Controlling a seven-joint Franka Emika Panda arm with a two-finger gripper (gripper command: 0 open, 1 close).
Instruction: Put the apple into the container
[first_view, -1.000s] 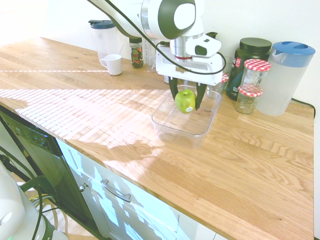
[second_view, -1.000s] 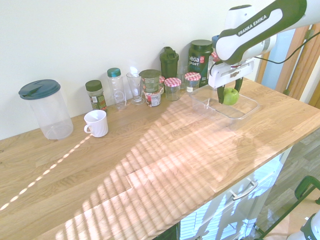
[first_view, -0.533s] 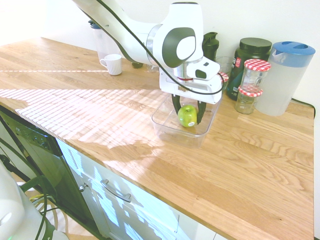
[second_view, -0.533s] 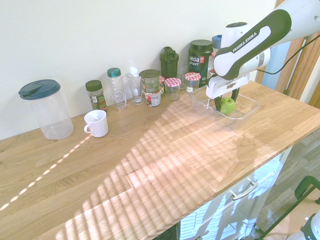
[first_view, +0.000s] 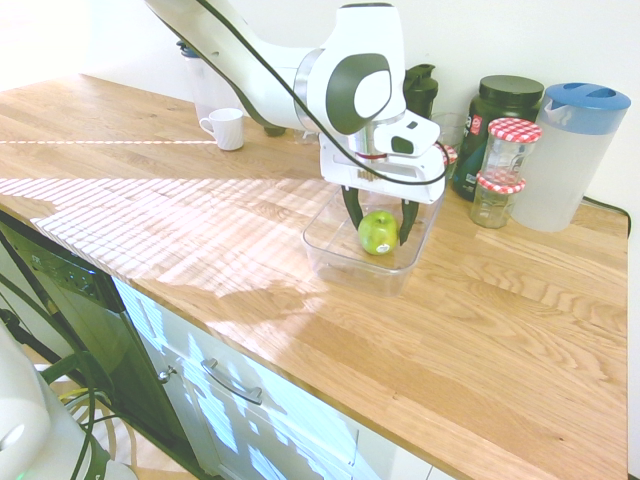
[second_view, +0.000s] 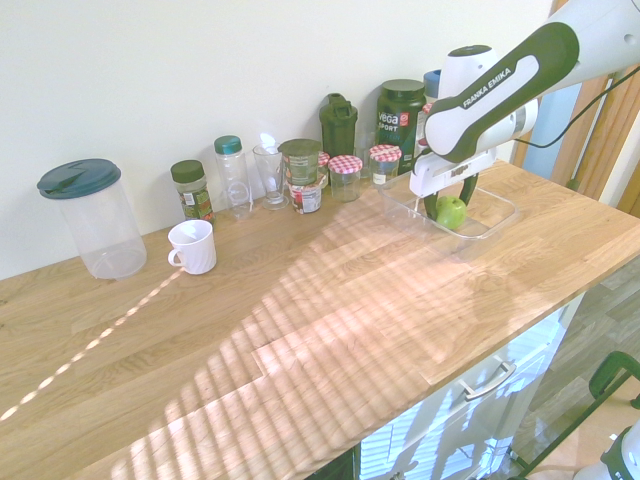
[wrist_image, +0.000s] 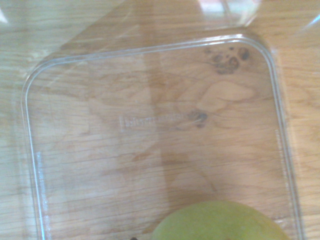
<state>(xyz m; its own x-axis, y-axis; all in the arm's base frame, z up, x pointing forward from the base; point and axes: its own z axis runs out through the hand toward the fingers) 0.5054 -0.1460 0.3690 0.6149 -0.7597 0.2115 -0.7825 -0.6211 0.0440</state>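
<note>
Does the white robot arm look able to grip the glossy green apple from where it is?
Probably yes: the claw looks open, its dark fingers either side of the apple, within the clear plastic tub; nothing visible blocks them.

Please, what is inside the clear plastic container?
Inside the container I see one green apple, between the gripper's fingers. Near the bottom edge of the wrist view, the apple covers part of the container's floor; that part cannot be seen.

- A household kitchen is indicated by the long wooden countertop, beneath which white cabinetry is fitted.
- Drinks and storage ware is set out along the wall: a white mug, checked-lid jars and a lidded pitcher.
- A dark appliance front is built in beside the cabinetry.
</note>
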